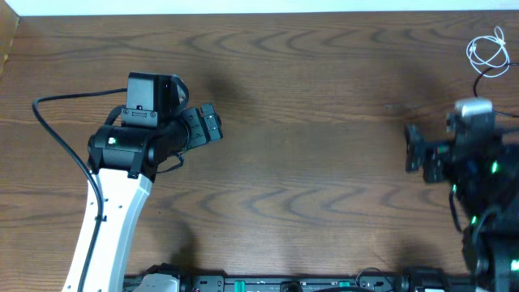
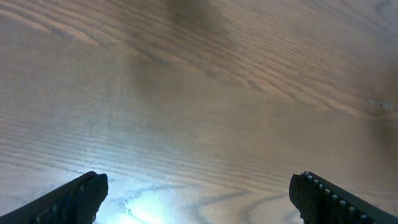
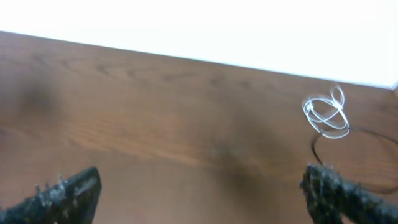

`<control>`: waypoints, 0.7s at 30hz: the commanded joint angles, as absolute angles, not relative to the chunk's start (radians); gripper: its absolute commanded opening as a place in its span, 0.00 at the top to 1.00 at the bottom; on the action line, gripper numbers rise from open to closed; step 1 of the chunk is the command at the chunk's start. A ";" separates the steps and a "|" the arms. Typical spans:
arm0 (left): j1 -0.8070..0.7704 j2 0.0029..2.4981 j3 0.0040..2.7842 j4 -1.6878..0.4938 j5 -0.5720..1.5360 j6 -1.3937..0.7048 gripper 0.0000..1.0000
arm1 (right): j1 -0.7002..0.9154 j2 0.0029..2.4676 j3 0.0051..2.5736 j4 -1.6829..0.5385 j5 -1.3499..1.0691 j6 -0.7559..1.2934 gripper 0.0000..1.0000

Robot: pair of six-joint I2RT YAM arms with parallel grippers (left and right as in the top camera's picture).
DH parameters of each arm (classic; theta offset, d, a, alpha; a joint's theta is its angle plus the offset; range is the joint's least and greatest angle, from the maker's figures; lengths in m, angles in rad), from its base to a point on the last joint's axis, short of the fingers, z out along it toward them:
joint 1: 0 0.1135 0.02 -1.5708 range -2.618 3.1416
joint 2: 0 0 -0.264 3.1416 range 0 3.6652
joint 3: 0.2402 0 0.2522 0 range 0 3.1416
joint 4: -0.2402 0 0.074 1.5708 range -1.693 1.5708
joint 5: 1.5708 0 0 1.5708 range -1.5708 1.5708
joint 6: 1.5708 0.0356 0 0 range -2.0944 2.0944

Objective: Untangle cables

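Left claw (image 1: pixel 212 123) gapes empty over bare surface (image 1: pixel 308 162), well apart from the work. Right claw (image 3: pixel 199 180), also wide and empty, faces the coiled white cable (image 3: pixel 326 114) and black cable (image 3: pixel 315 144) ahead to its right, likely positioned to reach them.

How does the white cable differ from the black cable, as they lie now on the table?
The white cable is wound in small loops; the black cable runs as one open curve. The white cable lies nearer the far edge of the table, the black cable nearer the right gripper. Both are thin and lie loose, held by nothing.
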State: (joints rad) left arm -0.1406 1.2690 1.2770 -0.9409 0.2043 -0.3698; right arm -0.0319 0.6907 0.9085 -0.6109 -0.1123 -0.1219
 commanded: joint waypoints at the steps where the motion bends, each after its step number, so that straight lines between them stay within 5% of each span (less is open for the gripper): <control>1: -0.144 1.274 1.280 -0.945 0.198 -0.372 0.02 | -0.039 0.529 0.704 -0.480 -0.039 -0.165 0.01; 11: -0.144 1.274 1.280 -0.945 0.198 -0.372 0.02 | -0.025 0.237 0.263 -0.044 -0.036 -0.015 0.01; 21: -0.144 1.274 1.280 -0.945 0.198 -0.372 0.02 | -0.011 0.054 0.022 0.063 -0.036 0.007 0.01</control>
State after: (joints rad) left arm -0.1406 1.2728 1.2770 -0.9417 0.2043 -0.3698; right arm -0.0177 0.0860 0.0570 0.0540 -0.0475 -0.0250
